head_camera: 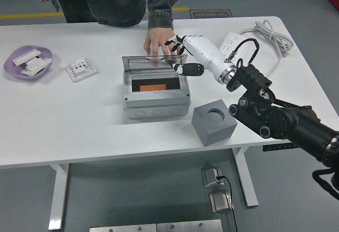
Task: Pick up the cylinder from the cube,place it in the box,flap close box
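Right hand (183, 52) empty, fingers spread, at right end of clear flap (153, 62). Orange cylinder (152, 88) in box (156, 102) below-left. Person's hand (158, 41) just left, steadying. Push flap forward-down evenly; avoid fingers.

Black right arm reaching in from lower right, white-shelled right hand (186, 57) extended forward, black-tipped fingers (172, 42) spread, thumb out, holding nothing. Person's hand (158, 40) just left of it, fingertips at the clear flap.
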{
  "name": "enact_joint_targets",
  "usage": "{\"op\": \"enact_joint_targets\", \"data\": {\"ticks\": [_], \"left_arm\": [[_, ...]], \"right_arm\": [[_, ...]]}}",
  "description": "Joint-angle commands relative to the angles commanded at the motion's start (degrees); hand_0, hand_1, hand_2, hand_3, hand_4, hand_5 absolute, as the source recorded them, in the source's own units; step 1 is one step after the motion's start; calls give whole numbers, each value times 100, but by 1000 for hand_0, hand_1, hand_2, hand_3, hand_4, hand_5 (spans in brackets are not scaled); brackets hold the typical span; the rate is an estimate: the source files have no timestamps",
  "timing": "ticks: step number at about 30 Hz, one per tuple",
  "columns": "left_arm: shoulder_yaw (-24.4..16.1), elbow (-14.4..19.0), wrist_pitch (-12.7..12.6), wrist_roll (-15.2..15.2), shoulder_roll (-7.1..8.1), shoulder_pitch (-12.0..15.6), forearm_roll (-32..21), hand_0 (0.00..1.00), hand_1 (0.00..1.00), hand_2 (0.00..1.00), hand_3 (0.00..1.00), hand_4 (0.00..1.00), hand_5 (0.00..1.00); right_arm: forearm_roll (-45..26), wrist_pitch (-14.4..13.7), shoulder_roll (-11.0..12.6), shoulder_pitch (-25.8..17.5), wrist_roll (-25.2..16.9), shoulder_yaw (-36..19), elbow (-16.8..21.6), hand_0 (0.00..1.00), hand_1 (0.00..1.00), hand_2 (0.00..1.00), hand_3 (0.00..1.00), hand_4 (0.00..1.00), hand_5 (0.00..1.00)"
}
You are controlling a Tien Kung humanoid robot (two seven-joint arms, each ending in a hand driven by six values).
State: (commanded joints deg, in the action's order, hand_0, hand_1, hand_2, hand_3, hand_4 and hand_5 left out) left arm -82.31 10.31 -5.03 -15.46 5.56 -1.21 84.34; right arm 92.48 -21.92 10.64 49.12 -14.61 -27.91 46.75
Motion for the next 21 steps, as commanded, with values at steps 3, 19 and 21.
{"op": "enact_joint_targets", "data": {"ticks": [3,19,21], "left_arm": [[20,0,0,4,-7,-1,-19,631,643,603,617,706,290],[-38,0,-2,-4,-14,57,-1,631,643,602,616,705,290],[-23,0,-3,2,-16,58,-24,631,643,602,616,705,290]], "right_arm": [[-40,-29,0,-79,-27,74,21,679,528,629,732,621,240],[-24,-84,59,-436,28,217,222,664,522,620,732,616,242],[18,-91,94,-477,68,191,341,664,522,620,732,616,242]]}}
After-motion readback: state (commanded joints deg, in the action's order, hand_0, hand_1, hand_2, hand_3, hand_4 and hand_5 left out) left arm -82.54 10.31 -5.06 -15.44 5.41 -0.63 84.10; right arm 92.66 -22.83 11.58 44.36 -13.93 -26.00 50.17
